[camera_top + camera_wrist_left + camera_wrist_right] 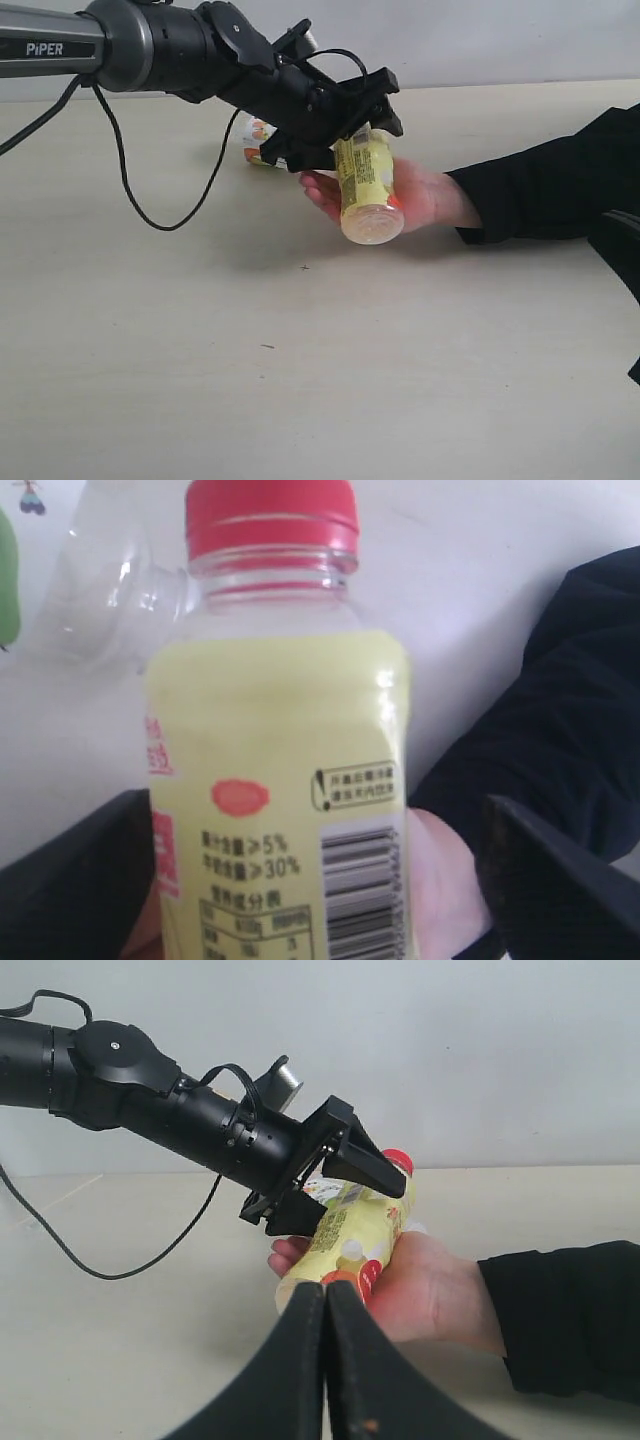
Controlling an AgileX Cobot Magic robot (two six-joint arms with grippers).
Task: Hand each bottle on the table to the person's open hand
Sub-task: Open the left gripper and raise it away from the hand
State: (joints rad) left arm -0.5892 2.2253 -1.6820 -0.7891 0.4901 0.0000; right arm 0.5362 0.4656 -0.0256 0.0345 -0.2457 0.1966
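Exterior view first: the left gripper (345,135) comes in from the upper left on its black arm, jaws open around the upper part of the yellow bottle (368,190). The bottle tilts with its base towards the camera and sits right over the person's open hand (425,195), palm up, just above the table (300,380). Whether the bottle presses into the palm is hard to tell from here. A black sleeve (560,185) runs off to the right. Behind the gripper, a white bottle with orange print (257,137) lies on the table, and a cable (130,190) loops down from the arm.

Over to the left wrist view: the yellow bottle (280,740) fills the frame, red cap (272,520) at the far end, barcode label facing the camera. The dark fingers (70,880) sit on either side of it, not squeezing it. Skin of the hand (445,880) shows just beside the bottle, and the sleeve (570,700) lies beyond. A clear bottle (100,590) lies on the table further back.

Right wrist view now: the right gripper (326,1288) hangs in the foreground with its fingers pressed together and nothing between them, well apart from the action. Beyond it, the left gripper (340,1180) is open around the yellow bottle (350,1235), cap (398,1160) pointing up and away, the base down in the cupped hand (425,1290).
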